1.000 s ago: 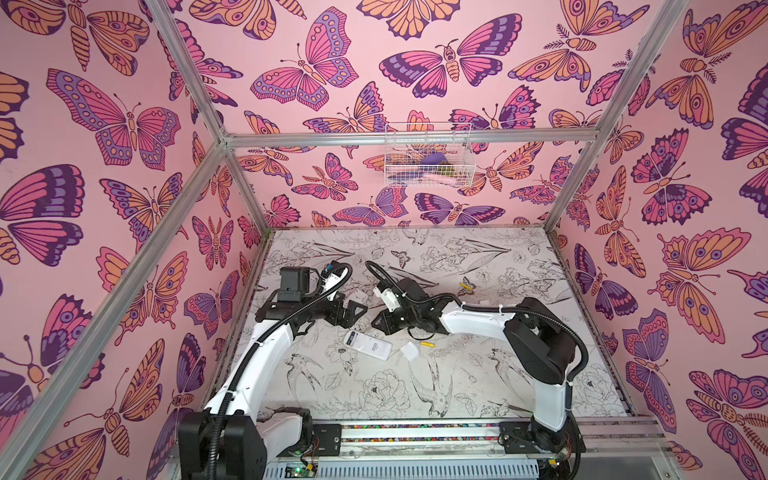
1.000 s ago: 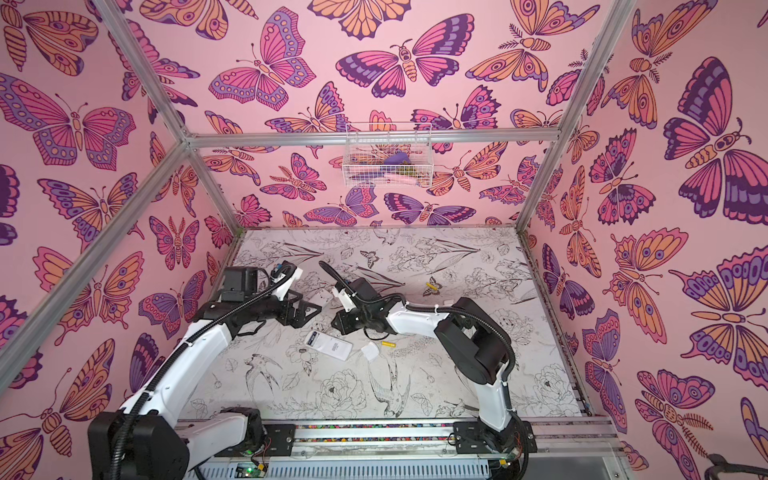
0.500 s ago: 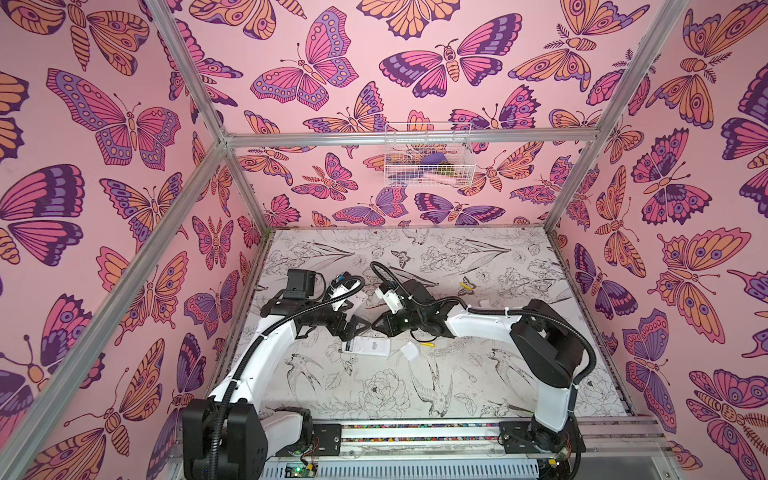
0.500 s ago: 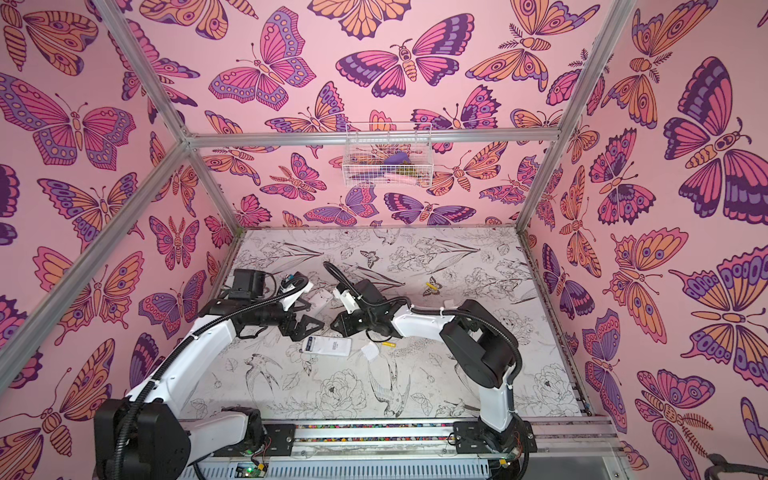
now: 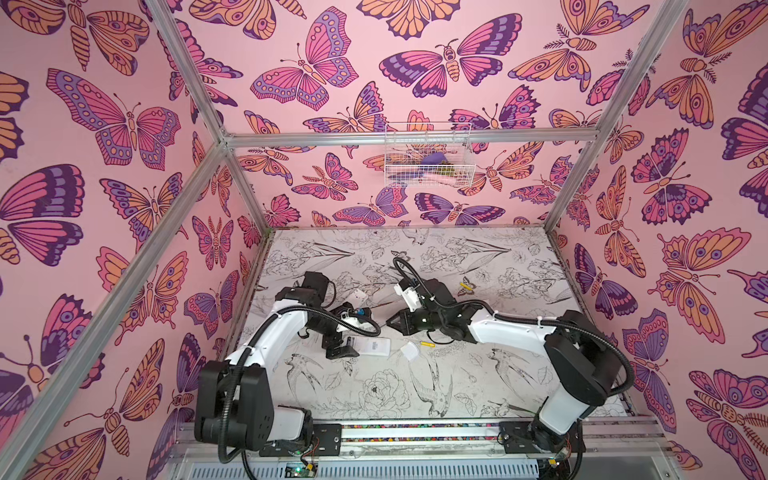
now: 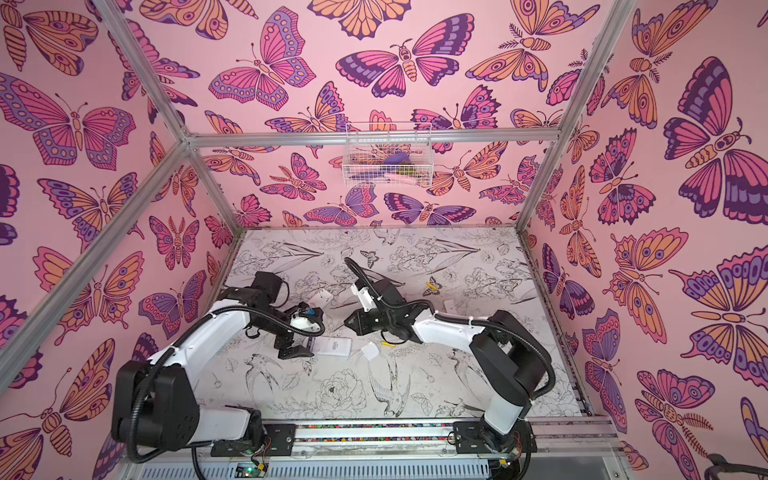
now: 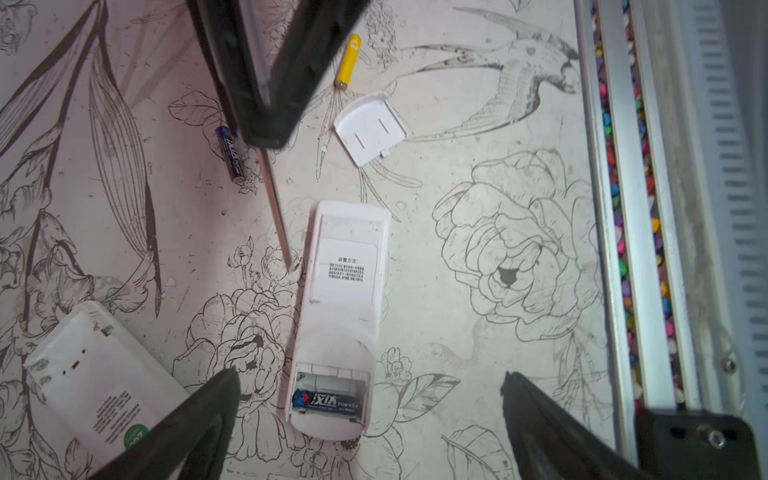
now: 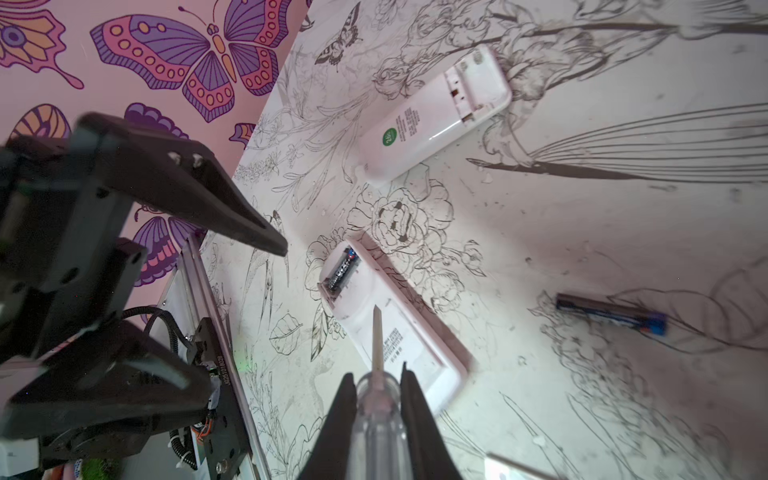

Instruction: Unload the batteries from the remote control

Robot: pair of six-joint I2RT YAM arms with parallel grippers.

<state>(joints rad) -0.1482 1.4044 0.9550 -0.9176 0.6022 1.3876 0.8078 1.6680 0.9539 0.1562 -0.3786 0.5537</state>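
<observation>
The white remote control (image 7: 340,291) lies back up on the table, with its battery compartment uncovered. One black battery (image 7: 328,401) sits inside it, seen also in the right wrist view (image 8: 343,270). A second black battery (image 7: 230,154) and a yellow battery (image 7: 348,60) lie loose on the table. My left gripper (image 7: 370,376) is open, its fingers either side of the remote's compartment end (image 5: 372,346). My right gripper (image 8: 378,374) is shut on a clear-handled screwdriver (image 8: 378,419), its tip above the remote's back. Both grippers show in the top views: left (image 6: 295,347), right (image 6: 349,323).
A second white remote (image 7: 99,374) lies close to the left gripper. A white cover (image 7: 370,126) rests near the yellow battery. Another yellow battery (image 5: 467,286) lies farther back. A wire basket (image 5: 428,156) hangs on the back wall. The front rail (image 5: 415,430) borders the table.
My left gripper has come forward and down from beside the second remote to straddle the open remote's end. The right gripper with the screwdriver has drawn back slightly.
</observation>
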